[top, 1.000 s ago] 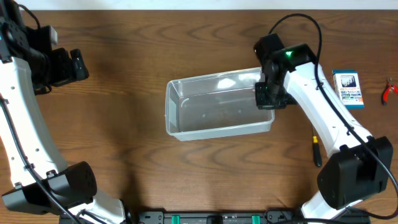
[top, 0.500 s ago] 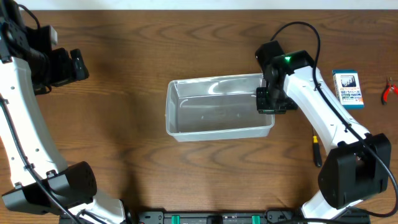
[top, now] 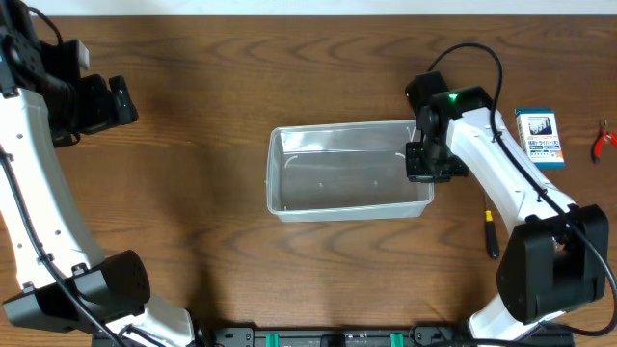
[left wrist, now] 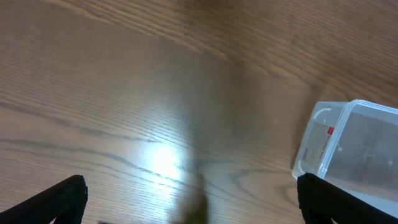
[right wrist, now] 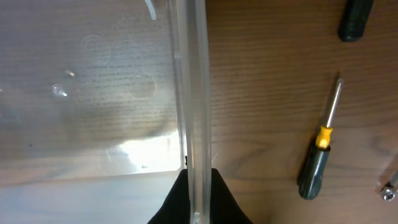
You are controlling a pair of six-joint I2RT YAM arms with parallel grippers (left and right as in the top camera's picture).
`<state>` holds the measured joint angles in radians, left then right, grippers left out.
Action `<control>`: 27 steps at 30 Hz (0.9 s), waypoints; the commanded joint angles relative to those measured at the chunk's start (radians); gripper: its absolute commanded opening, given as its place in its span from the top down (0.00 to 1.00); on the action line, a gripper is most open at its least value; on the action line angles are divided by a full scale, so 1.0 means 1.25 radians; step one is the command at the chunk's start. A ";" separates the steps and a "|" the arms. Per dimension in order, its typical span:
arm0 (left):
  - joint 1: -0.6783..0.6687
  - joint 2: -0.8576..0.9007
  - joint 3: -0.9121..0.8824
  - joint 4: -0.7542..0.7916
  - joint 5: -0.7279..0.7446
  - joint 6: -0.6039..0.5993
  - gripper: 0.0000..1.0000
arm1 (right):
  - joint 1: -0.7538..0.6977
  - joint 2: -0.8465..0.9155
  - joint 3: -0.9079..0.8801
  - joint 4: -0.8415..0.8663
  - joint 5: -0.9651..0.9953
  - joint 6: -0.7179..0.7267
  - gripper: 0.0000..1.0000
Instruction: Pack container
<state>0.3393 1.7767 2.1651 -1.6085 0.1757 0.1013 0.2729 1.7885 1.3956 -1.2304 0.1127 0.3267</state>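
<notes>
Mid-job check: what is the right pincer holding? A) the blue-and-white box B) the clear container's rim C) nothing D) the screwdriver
B: the right wrist view shows the right pincer shut on the rim of the container, with the screwdriver lying apart on the table.

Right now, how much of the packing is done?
Nothing is packed yet: the container is empty. In hand: the right hand is pinched shut on the container's right rim; the left hand is open and holds nothing. Left to do, probably: the screwdriver, the blue-and-white box and the red pliers lie outside it, to its right.
</notes>
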 commanded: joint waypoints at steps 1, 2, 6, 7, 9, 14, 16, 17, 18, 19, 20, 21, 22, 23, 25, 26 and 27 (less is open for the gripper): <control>0.004 0.000 0.000 -0.020 -0.006 -0.007 0.02 | -0.005 -0.017 -0.010 0.001 0.023 -0.017 0.99; 0.004 0.000 0.000 -0.020 -0.006 -0.007 0.02 | -0.005 -0.017 -0.010 0.001 0.013 -0.017 0.99; 0.004 0.000 0.000 -0.020 -0.006 -0.007 0.02 | -0.005 -0.017 -0.011 -0.003 0.002 -0.017 0.99; 0.004 0.000 -0.001 -0.020 -0.006 -0.008 0.02 | -0.005 -0.017 -0.012 -0.002 0.002 -0.017 0.98; 0.004 0.000 -0.001 -0.020 -0.006 -0.008 0.02 | -0.005 -0.017 -0.014 -0.005 0.002 -0.005 0.96; 0.004 0.000 -0.001 -0.026 -0.006 -0.008 0.02 | -0.005 -0.017 -0.028 -0.010 0.002 0.023 0.98; 0.004 0.000 -0.001 -0.026 -0.006 -0.008 0.02 | -0.005 -0.017 -0.041 0.001 0.002 0.022 0.98; 0.004 0.000 -0.001 -0.026 -0.006 -0.008 0.02 | -0.005 -0.017 -0.049 0.005 0.002 0.022 0.97; 0.004 0.000 -0.001 -0.026 -0.006 -0.008 0.02 | -0.005 -0.017 -0.055 0.007 0.002 0.022 0.97; 0.004 0.000 -0.001 -0.026 -0.006 -0.008 0.02 | -0.005 -0.017 -0.058 0.009 0.002 0.022 0.97; 0.004 0.000 -0.001 -0.026 -0.006 -0.008 0.02 | -0.005 -0.017 -0.060 0.010 0.003 0.021 0.96; 0.004 0.000 -0.001 -0.026 -0.006 -0.008 0.02 | -0.005 -0.017 -0.061 0.012 0.004 0.019 0.94; 0.004 0.000 -0.001 -0.026 -0.006 -0.008 0.02 | -0.005 -0.017 -0.061 0.013 0.006 0.019 0.91; 0.004 0.000 -0.001 -0.026 -0.006 -0.008 0.02 | -0.005 -0.017 -0.061 0.013 0.009 0.019 0.89; 0.004 0.000 -0.001 -0.026 -0.006 -0.008 0.02 | -0.005 -0.017 -0.061 0.012 0.009 0.019 0.84; 0.004 0.000 -0.001 -0.026 -0.006 -0.008 0.02 | -0.005 -0.017 -0.061 0.012 0.009 0.019 0.81; 0.003 0.000 -0.001 -0.026 -0.006 -0.008 0.02 | -0.005 -0.017 -0.061 0.012 0.008 0.019 0.77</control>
<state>0.3393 1.7767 2.1651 -1.6089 0.1757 0.1013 0.2733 1.7798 1.3262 -1.2148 0.0982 0.3500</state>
